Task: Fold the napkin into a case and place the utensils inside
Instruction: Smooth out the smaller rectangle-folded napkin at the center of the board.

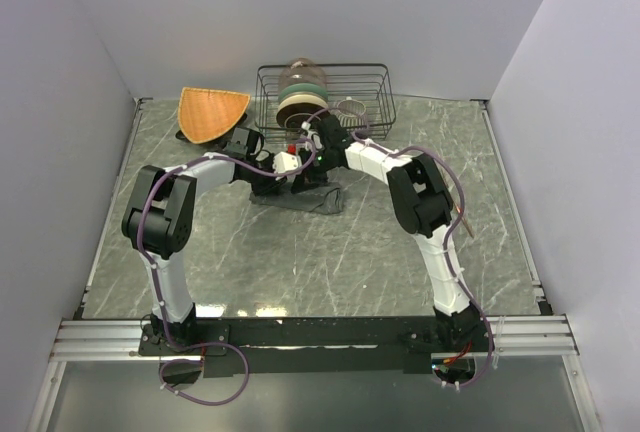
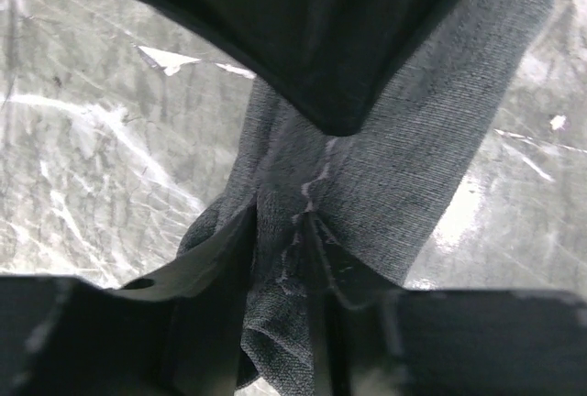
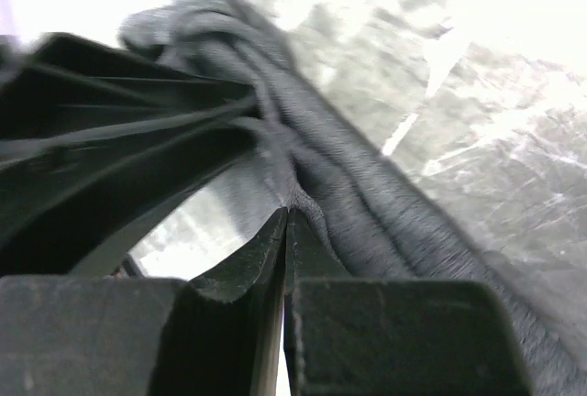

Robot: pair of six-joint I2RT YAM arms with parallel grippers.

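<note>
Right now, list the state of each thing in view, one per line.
Dark grey cloth napkin: crumpled, not yet a case.
Left gripper: partly open, opening around the napkin.
Right gripper: shut on the napkin.
Black wire rack: upright, loaded with dishes.
Orange woven fan-shaped mat: untouched beside rack.

The top view is evenly bright and sharp, with soft shadows on the desk (image 1: pixel 330 262). The right wrist view burns out white along its top, and the napkin (image 3: pixel 367 203) blurs up close. The left wrist view has glare patches on the desk, its lower edge dark.
</note>
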